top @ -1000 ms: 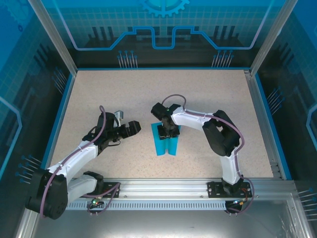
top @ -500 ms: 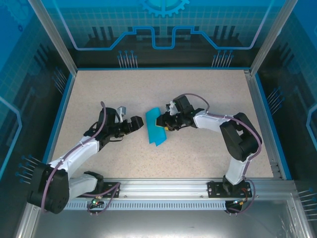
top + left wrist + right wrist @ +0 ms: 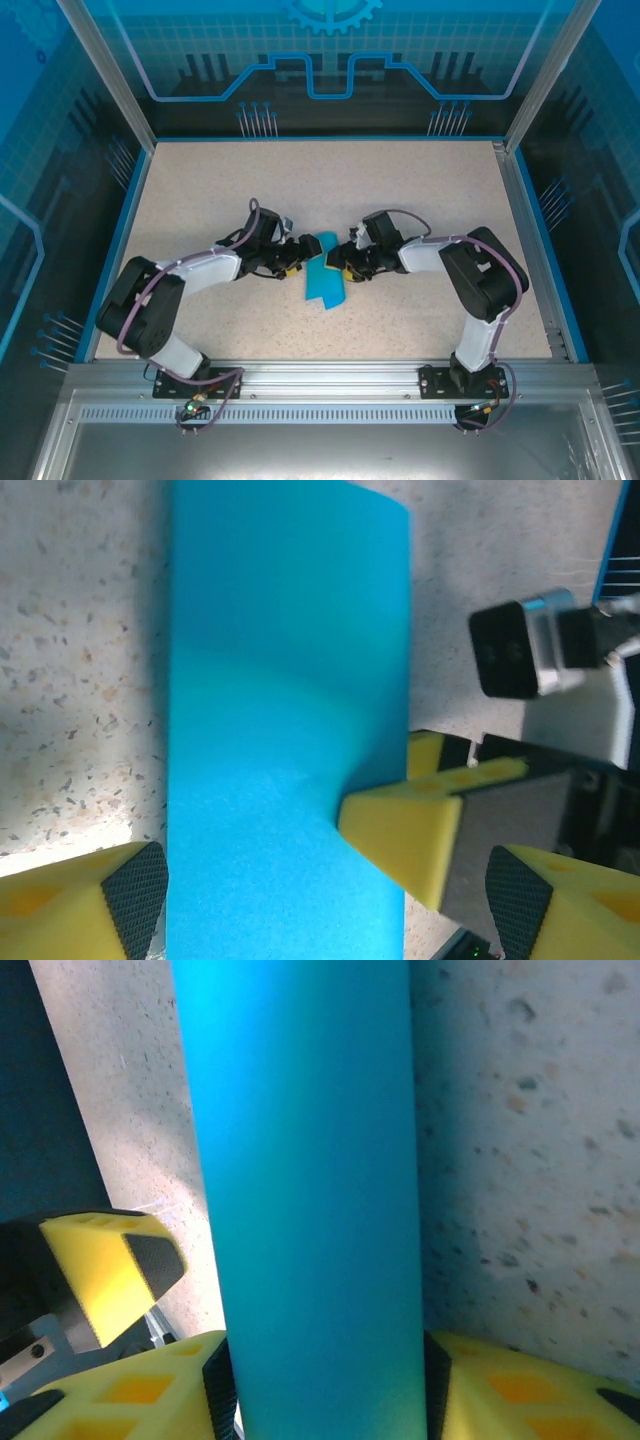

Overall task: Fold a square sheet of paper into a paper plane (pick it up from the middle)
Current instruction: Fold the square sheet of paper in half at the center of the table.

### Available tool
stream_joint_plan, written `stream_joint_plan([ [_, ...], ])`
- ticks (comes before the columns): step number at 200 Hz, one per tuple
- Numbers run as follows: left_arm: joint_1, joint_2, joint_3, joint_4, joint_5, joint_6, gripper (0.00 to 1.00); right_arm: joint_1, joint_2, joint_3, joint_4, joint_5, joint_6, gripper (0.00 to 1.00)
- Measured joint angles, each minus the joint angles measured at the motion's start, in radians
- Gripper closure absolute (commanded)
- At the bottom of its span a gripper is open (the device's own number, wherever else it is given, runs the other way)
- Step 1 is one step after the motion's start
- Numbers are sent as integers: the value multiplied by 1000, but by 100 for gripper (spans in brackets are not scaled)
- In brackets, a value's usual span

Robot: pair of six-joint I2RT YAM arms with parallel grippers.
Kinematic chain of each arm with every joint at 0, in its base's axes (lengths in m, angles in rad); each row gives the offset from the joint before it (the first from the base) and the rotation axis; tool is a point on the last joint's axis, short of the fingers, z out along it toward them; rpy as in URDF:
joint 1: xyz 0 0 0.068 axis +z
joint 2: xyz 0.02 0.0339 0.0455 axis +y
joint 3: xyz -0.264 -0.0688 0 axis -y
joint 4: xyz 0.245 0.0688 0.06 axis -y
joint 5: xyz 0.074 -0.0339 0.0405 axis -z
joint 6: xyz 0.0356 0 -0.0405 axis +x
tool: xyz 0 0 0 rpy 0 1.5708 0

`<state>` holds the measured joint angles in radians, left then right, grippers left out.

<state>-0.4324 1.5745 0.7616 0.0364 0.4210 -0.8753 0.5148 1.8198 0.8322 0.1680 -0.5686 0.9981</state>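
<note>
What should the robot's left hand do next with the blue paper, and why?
Probably close the left gripper on the square sheet of paper. Its fingers stand open on either side of the sheet, while the right gripper has the sheet between its own fingers, so a pinch seems next.

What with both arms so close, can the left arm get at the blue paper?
Probably yes: the left end effector stands open with the blue paper between its fingers. The right end effector, at the paper's opposite edge, crowds it but hardly blocks it.
</note>
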Motion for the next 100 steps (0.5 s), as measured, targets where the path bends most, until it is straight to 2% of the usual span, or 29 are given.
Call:
stream_joint_plan([
  [22,-3,42,0,39,1,-65,14,-4,-22,-11,5,2,5,29],
  [67,-31,63,3,53,2,-100,18,-39,-59,-31,-37,11,-10,34],
  [100,-38,63,5,54,4,-117,36,-63,-71,-31,-95,7,-53,36],
])
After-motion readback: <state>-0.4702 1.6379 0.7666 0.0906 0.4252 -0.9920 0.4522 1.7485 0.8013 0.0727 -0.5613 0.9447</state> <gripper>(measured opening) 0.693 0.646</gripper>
